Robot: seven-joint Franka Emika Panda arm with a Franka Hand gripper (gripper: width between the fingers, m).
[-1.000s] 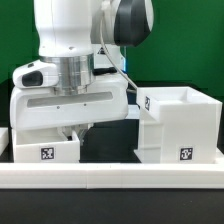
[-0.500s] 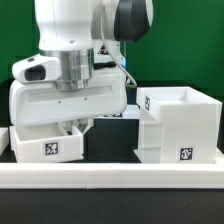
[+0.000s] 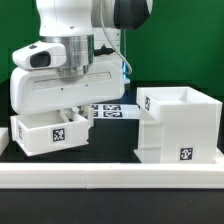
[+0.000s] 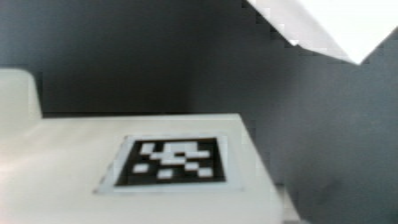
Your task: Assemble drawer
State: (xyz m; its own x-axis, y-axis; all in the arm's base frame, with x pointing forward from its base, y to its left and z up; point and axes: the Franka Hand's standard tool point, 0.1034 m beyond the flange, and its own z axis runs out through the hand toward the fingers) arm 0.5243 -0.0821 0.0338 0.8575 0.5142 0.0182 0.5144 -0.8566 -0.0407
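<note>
Gripper [image 3: 72, 112]: clamped on tray [image 3: 45, 135] wall; tray hangs tilted below it.
Casing [image 3: 180, 122]: apart from Gripper, toward exterior view's right.

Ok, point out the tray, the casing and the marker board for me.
tray [image 3: 38, 138]: exterior view, on its front wall beside the tag.
casing [image 3: 190, 125]: exterior view, on its front wall above the tag.
marker board [image 3: 110, 110]: exterior view, on its printed tags behind the arm.
</note>
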